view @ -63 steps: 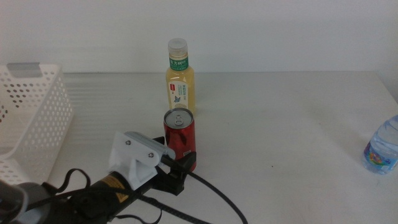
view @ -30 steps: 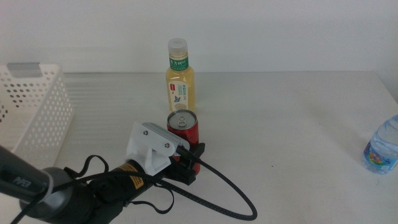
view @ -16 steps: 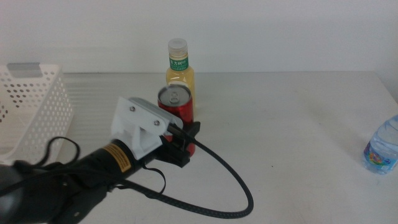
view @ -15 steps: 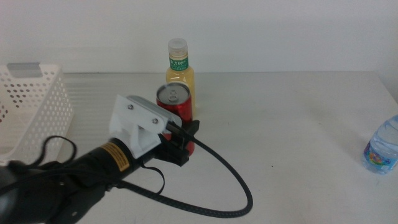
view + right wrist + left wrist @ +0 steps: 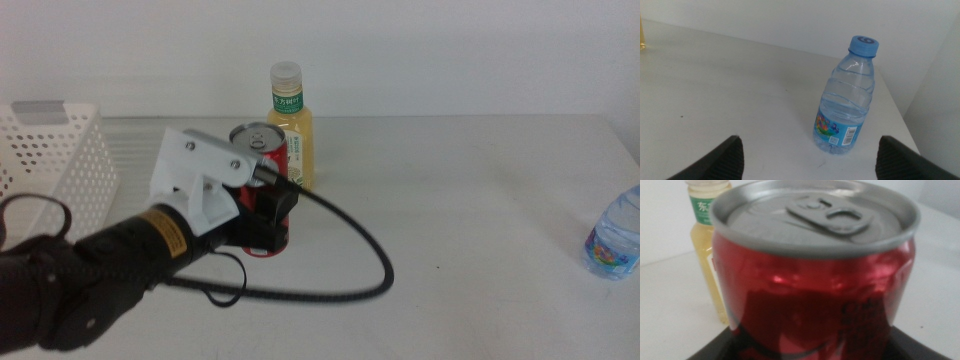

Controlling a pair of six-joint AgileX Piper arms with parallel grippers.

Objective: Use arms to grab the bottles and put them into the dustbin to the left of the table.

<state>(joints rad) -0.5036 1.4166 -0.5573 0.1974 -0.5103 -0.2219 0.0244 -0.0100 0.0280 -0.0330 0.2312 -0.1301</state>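
I had the left gripper [image 5: 268, 222] clamped on the red can [image 5: 264, 185], seemingly lifted off the table [image 5: 460, 200] | can sat just in front of the yellow bottle [image 5: 288, 125], well right of the dustbin [image 5: 50, 165] | right gripper [image 5: 807, 155] waited spread wide before the water bottle [image 5: 847, 97], far right of the can.

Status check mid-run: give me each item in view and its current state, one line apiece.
Red can: upright, unopened, gripped by the left tool, apparently lifted off the table.
Yellow bottle: upright, capped, standing behind the can.
Water bottle: upright, blue cap on, untouched at the table's right edge.
Dustbin: at the table's left; contents not visible.
Right tool: open, facing the water bottle.
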